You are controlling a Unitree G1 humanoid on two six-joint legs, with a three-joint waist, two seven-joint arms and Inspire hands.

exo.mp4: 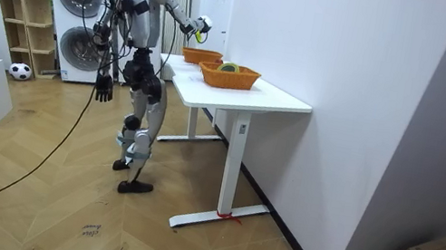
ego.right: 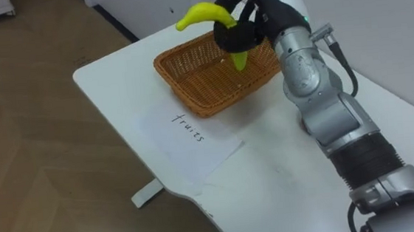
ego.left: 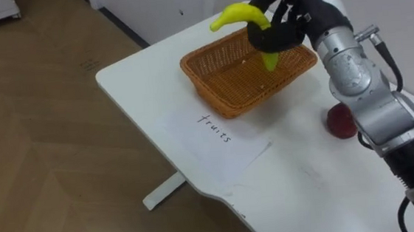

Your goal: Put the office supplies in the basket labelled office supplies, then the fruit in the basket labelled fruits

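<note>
Left hand [exo.mp4: 104, 86]: hangs idle at the robot's side in the room view; it is open.
Curved yellow banana [ego.left: 240, 13]: held in the air over the far side of the basket. Its upper end points left and its greener lower tip hangs down toward the basket's inside.
Right hand [ego.left: 285, 28]: closed round the middle of the banana, above the basket's far right corner.
Step in hand: placing the banana, by my reading.
Doing it well: bring the hand a little toward the basket's centre and lower it until the hanging tip is close to the weave. The upper end looks level with the far rim, so tilt the banana flat before you let go, or it may hang over the rim.
White paper sheet with handwriting [ego.left: 224, 140]: lies on the white table [ego.left: 309, 189], just in front of the basket.
Rectangular woven orange-brown basket [ego.left: 212, 86]: I see only bare weave inside it.
Round red fruit [ego.left: 339, 120]: sits on the table right of the basket, beside the forearm, not yet sorted.
Second woven basket [exo.mp4: 245, 80]: nearer the table's end in the room view; it holds something greenish I cannot identify.
</note>
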